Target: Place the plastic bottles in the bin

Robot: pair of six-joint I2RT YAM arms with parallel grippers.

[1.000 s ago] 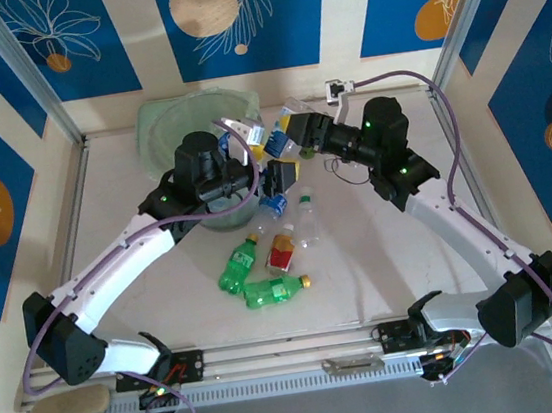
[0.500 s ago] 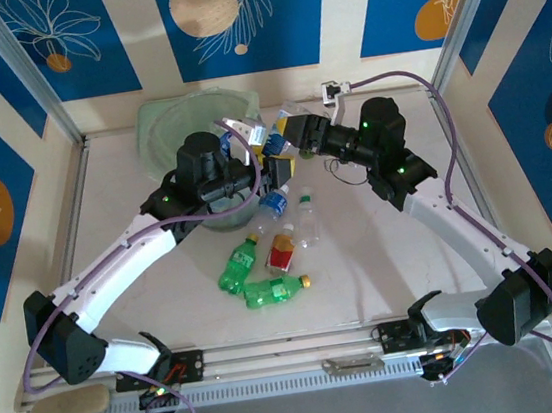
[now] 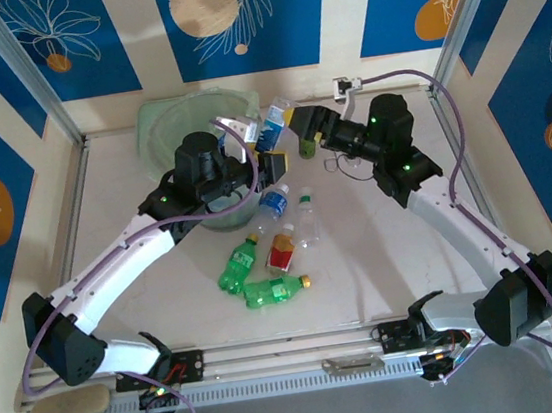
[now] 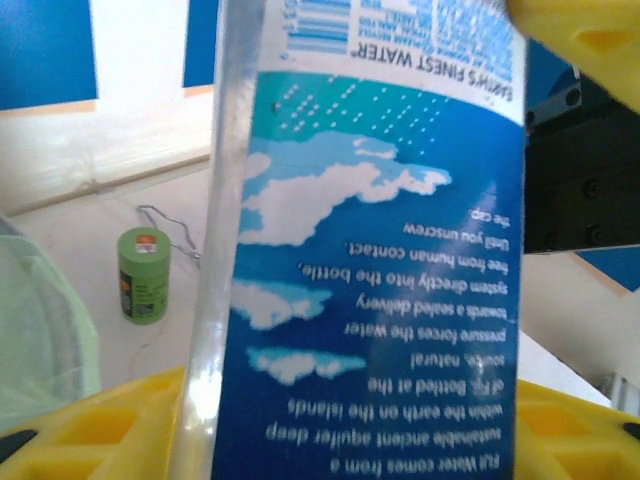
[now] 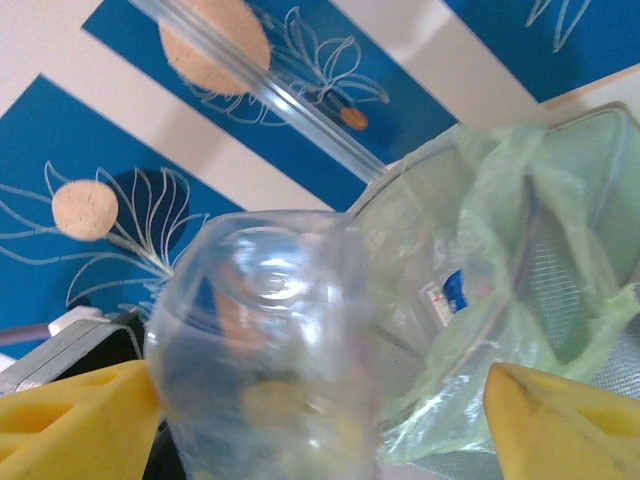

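A plastic bottle (image 3: pixel 275 122) with a blue label (image 4: pixel 380 260) hangs above the table just right of the bin (image 3: pixel 167 125). My left gripper (image 3: pixel 269 144) is shut on it, yellow fingers (image 4: pixel 85 430) on both sides of the label. My right gripper (image 3: pixel 298 125) stands open at the bottle's clear base (image 5: pixel 265 350), one finger (image 5: pixel 560 420) well apart from it. The pale-green bin with its bag (image 5: pixel 520 250) lies right behind. Several more plastic bottles lie mid-table: a blue-labelled one (image 3: pixel 273 202), a clear one (image 3: pixel 306 219), two green ones (image 3: pixel 238 267) (image 3: pixel 276 289) and a red-labelled one (image 3: pixel 282 251).
An olive-green cylinder (image 3: pixel 306 147) (image 4: pixel 143 273) stands under the right gripper, with thin wire tongs (image 4: pixel 165 222) beside it. My left arm (image 3: pixel 140 245) covers part of the bin's near rim. Metal frame posts (image 3: pixel 28 71) edge the table.
My left gripper closed on the blue-labelled bottle and my right gripper opened, releasing it. The bottle now sits a little closer to the bin; the right arm backed off slightly.
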